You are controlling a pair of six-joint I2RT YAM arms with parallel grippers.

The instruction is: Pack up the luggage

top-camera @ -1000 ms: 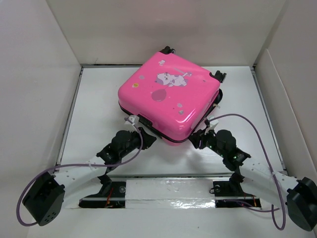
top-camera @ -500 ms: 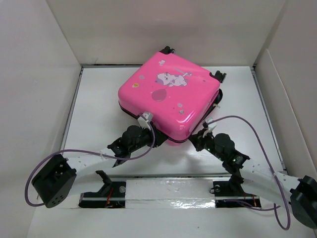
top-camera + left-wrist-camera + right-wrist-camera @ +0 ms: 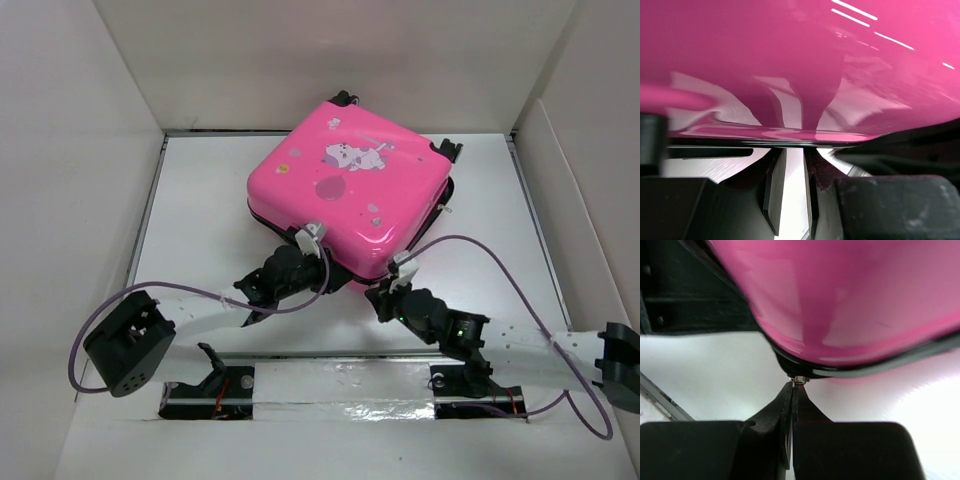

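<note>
At the near edge of the white table [image 3: 200, 210], the two arms reach forward from their bases, each trailing a loop of purple cable [image 3: 505, 255]. Both meet the luggage [image 3: 345, 195] along its near side.

The left gripper [image 3: 794, 156] sits at about 7 o'clock on the case. Its fingers [image 3: 774, 187] are parted by only a narrow slit. Bare table shows through the slit and nothing lies between them. Their tips stop just under the dark seam where the glossy shell curves down.

The right gripper [image 3: 792, 386] is at the case's 5 o'clock corner. Its fingers are pressed flat together, and the tips close on a small silver tab [image 3: 799, 380] that hangs from the black seam.

The luggage lies flat and closed on the far half of the table. It is turned so that one corner points to 6 o'clock, between the two grippers. Its hot-pink lid faces up, with a white cartoon animal print [image 3: 350, 155] toward the far side. Black wheels stick out at 12 o'clock [image 3: 343, 99] and at 2 o'clock [image 3: 452, 151]. Plain white walls [image 3: 300, 60] stand around the table beyond it.
</note>
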